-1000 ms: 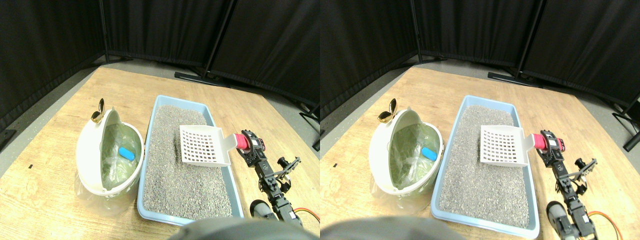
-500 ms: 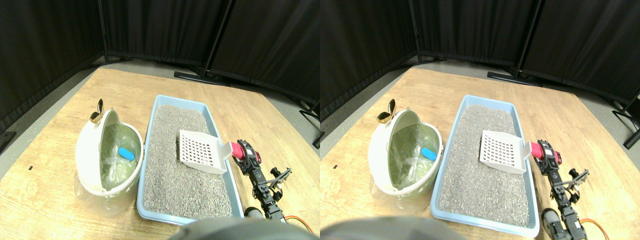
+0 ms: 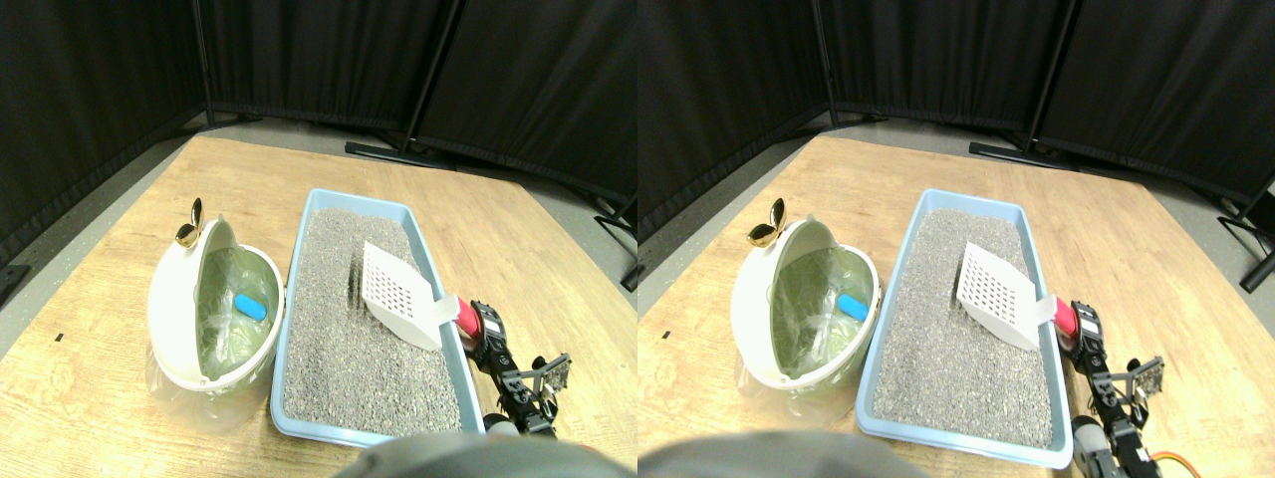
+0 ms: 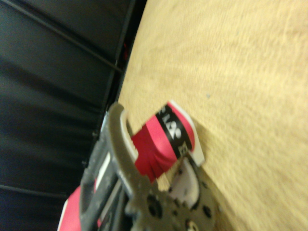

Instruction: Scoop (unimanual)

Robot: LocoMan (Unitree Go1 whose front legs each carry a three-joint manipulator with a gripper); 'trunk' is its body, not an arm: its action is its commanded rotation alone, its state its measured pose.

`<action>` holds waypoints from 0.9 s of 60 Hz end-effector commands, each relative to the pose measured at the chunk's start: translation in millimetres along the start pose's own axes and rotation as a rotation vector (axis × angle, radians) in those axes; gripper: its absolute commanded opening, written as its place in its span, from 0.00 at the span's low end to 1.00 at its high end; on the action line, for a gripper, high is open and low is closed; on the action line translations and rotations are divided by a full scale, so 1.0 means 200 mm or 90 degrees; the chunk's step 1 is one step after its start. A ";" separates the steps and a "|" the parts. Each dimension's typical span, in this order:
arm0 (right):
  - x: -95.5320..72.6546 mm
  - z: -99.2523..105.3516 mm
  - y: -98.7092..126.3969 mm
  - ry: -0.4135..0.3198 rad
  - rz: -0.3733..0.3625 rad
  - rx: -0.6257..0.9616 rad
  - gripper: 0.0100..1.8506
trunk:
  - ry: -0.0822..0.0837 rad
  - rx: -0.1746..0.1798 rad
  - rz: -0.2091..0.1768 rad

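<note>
The white slotted scoop [image 3: 399, 296] is seen tilted steeply, its far edge set down into the grey litter [image 3: 349, 339] near the right wall of the light blue litter tray [image 3: 299, 244], which lies on the wooden desk [image 3: 100, 299]. The scoop's red-wrapped handle [image 3: 466, 318] passes over the tray's right rim and is carried by the right hand [image 3: 485, 329], which reaches in from the lower right. In the wrist view the red wrap [image 4: 163, 144] is seen lying against the dark jaw frame [image 4: 120, 159], and the hand is judged to be pinching the handle, though the scoop is also propped at an angle by the tray's right rim. The steep pitch probably comes from the scoop being laid down, with its head in the tray and its handle over the rim, to be let go. To the left of the tray, just beside it, the white lined bin [image 3: 179, 299] stands open with a blue object [image 3: 252, 307] resting inside; it is placed close so that a load could be tipped with a short swing.

Against the frame of half a second ago, the scoop is pitched far more steeply, its slotted face now foreshortened, and its handle and the hand are lower and nearer the tray's rim. A second ago the scoop was held nearly flat above the litter. The tray, bin and blue object are unchanged.
</note>
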 end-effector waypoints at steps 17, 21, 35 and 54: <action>-0.08 0.20 0.12 -0.049 0.072 -0.003 0.84 | -0.009 -0.015 0.001; -0.11 0.22 0.12 -0.060 0.083 -0.004 0.83 | -0.009 -0.015 -0.001; -0.19 0.27 0.12 -0.101 0.123 -0.014 0.70 | -0.008 -0.011 -0.010; -0.32 0.32 0.08 -0.187 0.151 0.005 0.24 | -0.008 0.002 -0.028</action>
